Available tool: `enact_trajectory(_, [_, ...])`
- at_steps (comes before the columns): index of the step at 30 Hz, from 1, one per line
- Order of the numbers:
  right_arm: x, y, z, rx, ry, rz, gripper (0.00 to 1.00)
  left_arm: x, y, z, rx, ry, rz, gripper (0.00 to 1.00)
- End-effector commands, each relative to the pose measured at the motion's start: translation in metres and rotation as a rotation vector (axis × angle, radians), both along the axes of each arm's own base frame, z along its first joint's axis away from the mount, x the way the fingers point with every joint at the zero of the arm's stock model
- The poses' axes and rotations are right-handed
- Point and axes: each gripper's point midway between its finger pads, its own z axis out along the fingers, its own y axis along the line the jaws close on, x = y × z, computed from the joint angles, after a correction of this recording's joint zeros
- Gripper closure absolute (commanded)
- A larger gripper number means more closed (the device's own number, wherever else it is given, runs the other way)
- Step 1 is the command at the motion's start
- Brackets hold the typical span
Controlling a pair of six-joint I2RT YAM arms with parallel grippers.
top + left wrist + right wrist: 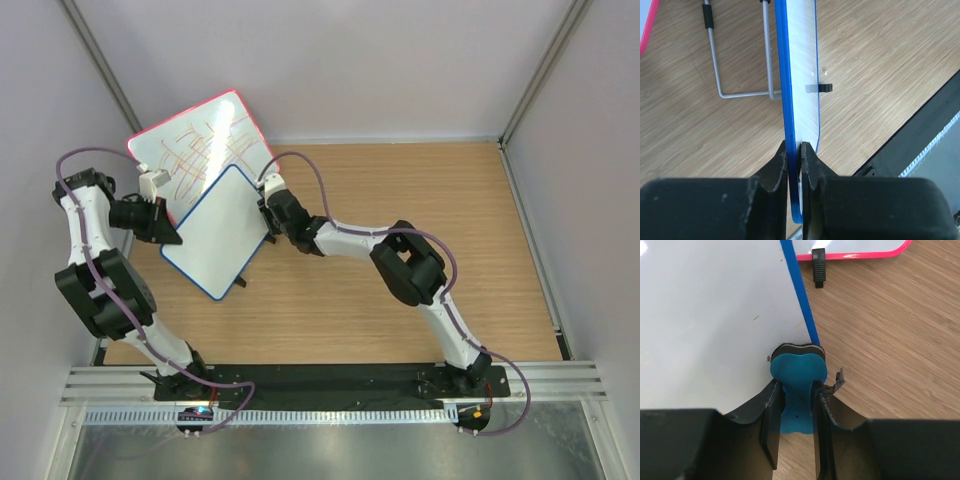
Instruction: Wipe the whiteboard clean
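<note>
The whiteboard (222,232), small with a thin blue frame, stands tilted on the wooden table, its face nearly clean. My left gripper (170,235) is shut on its left edge; in the left wrist view the jaws pinch the blue frame (790,125) at the gripper (793,150). My right gripper (268,208) is shut on a blue eraser (799,375). The eraser's dark felt end presses on the white surface (715,315) beside the board's right blue edge (802,305).
A larger pink-framed board (205,140) with coloured scribbles leans behind the small one; its edge shows in the right wrist view (860,255). A wire stand (740,92) props the small board. Grey walls enclose the table; a black base rail (330,378) runs along the near edge.
</note>
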Motion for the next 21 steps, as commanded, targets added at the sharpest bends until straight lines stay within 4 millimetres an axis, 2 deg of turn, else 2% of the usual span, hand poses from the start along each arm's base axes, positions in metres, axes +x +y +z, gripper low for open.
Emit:
enact_trajectory(1, [-0.018,0.022,0.052,0.000,-0.109,0.051,0.99,-0.006,0.018,0.002,0.127,-0.046,-0.066,1.00])
enact_trajectory(3, [-0.031,0.032,0.066,0.008,-0.135,0.071,0.99,-0.006,0.019,0.000,0.131,-0.043,-0.064,1.00])
enact_trajectory(9, [-0.060,0.052,0.087,0.090,-0.156,0.098,0.99,-0.008,0.031,0.010,0.139,-0.068,-0.039,1.00])
enact_trajectory(15, [-0.078,0.063,0.068,0.253,-0.044,0.067,0.99,-0.012,0.036,0.005,0.147,-0.054,-0.036,1.00])
enact_trajectory(17, [-0.084,0.066,0.050,0.263,-0.002,0.075,0.99,-0.012,0.037,0.005,0.146,-0.054,-0.032,1.00])
enact_trajectory(19, [-0.085,0.065,0.037,0.263,0.007,0.049,0.99,-0.011,0.039,0.008,0.151,-0.064,-0.031,1.00])
enact_trajectory(21, [-0.077,0.059,0.030,0.261,0.010,0.009,0.99,-0.010,0.041,0.010,0.158,-0.071,-0.028,1.00])
